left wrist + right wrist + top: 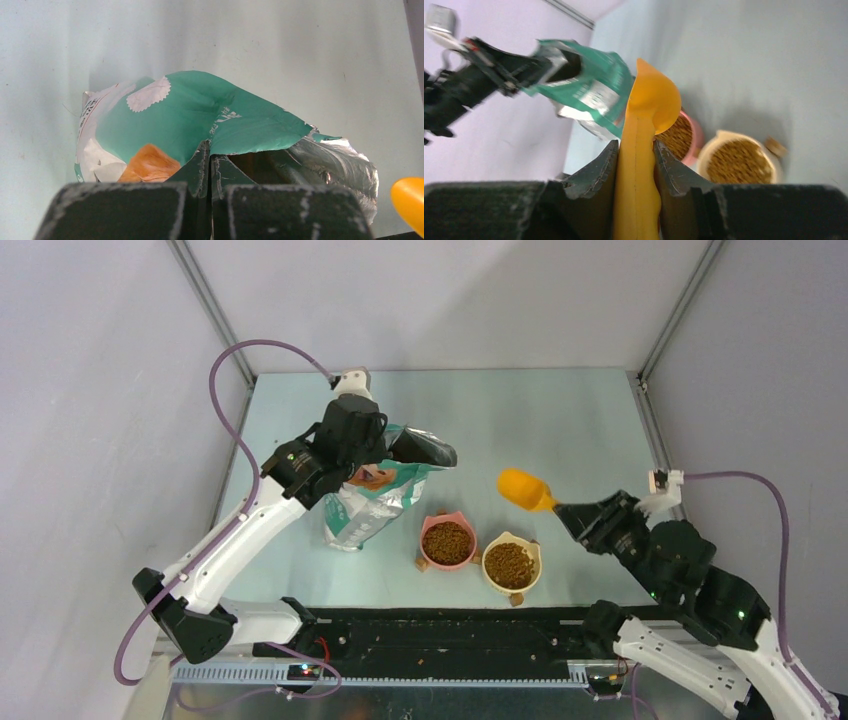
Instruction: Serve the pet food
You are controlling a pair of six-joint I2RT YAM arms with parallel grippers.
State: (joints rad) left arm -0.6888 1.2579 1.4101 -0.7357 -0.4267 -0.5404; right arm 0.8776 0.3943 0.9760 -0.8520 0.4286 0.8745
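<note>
**Kibble in both bowls, scoop held above the table**

The pet food point(447, 541) lies as a brown heap in the pink bowl point(424, 538) and also in the yellow bowl point(537, 558). The two bowls stand just beside each other near the near edge of the table point(560, 420), about at its middle, the pink one on the left.

The green and white bag point(375, 502) stands on the left half of the table, left of the pink bowl. The left gripper point(352, 430) is clenched on the top edge of the bag; the wrist view shows the foil pinched between its fingers, and the mouth of the bag gapes toward the right.

The right gripper point(572, 512) grasps the orange scoop point(524, 489) by the handle. The scoop hangs in the air, its cup pointing toward the mouth of the bag, beyond the yellow bowl.
</note>
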